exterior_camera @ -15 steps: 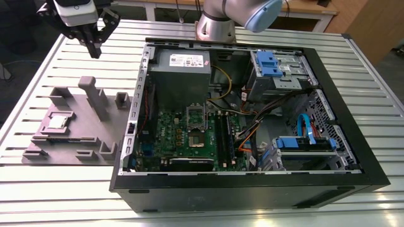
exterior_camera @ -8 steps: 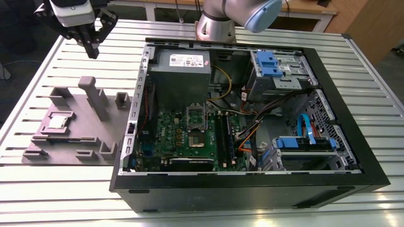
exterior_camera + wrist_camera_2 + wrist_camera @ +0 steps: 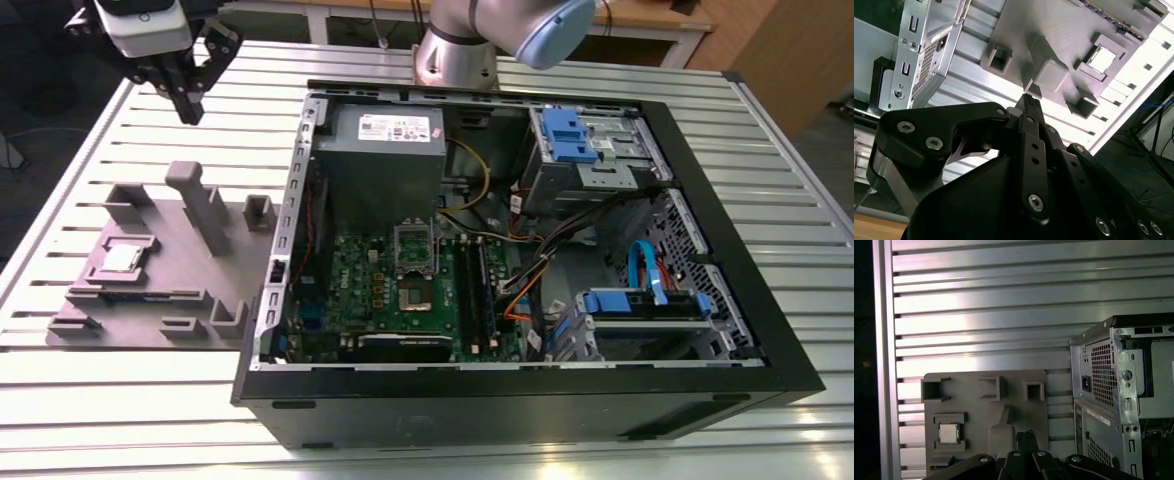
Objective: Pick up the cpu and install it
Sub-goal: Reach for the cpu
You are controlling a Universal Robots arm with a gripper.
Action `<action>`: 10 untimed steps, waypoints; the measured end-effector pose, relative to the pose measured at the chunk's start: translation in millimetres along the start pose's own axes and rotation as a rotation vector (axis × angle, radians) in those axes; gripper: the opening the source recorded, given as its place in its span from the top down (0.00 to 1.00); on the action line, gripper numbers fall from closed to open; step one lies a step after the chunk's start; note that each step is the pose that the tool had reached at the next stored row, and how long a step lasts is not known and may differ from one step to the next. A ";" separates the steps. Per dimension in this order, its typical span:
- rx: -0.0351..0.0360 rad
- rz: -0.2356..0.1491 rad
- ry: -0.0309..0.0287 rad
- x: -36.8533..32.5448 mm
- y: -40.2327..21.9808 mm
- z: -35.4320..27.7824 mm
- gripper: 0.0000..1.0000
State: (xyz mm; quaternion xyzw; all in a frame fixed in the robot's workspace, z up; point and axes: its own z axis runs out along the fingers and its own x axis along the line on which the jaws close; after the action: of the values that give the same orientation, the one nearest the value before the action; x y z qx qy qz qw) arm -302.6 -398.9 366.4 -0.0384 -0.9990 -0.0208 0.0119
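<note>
The cpu (image 3: pixel 123 258) is a small silvery square chip lying flat in a recess of the grey holder block (image 3: pixel 160 295) on the slatted table, at the exterior view's left. It also shows in both wrist views, the cpu (image 3: pixel 948 433) and the cpu (image 3: pixel 1102 58), resting in its pocket. My gripper (image 3: pixel 191 108) hangs high above the table, behind the block and well apart from the chip. Its black fingers (image 3: pixel 1029 107) are pressed together with nothing between them. The open computer case (image 3: pixel 747 375) lies beside the block, its green motherboard (image 3: pixel 387 300) facing up.
A tall post (image 3: pixel 187 200) and several low pegs rise from the holder block. Inside the case are a grey power supply (image 3: pixel 380 135), blue drive brackets (image 3: pixel 567 135) and loose cables (image 3: pixel 534 270). The arm's base (image 3: pixel 454 60) stands behind the case.
</note>
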 end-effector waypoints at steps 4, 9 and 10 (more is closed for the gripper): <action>0.0001 0.000 0.0005 2.0 -0.2 0.4 0.90; 0.0000 0.000 0.0008 5.0 -0.4 1.0 0.90; 0.0000 0.000 0.0007 5.7 -0.5 1.1 0.90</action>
State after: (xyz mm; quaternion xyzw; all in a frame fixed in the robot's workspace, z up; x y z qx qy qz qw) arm -308.4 -398.9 365.4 -0.0384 -0.9990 -0.0208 0.0123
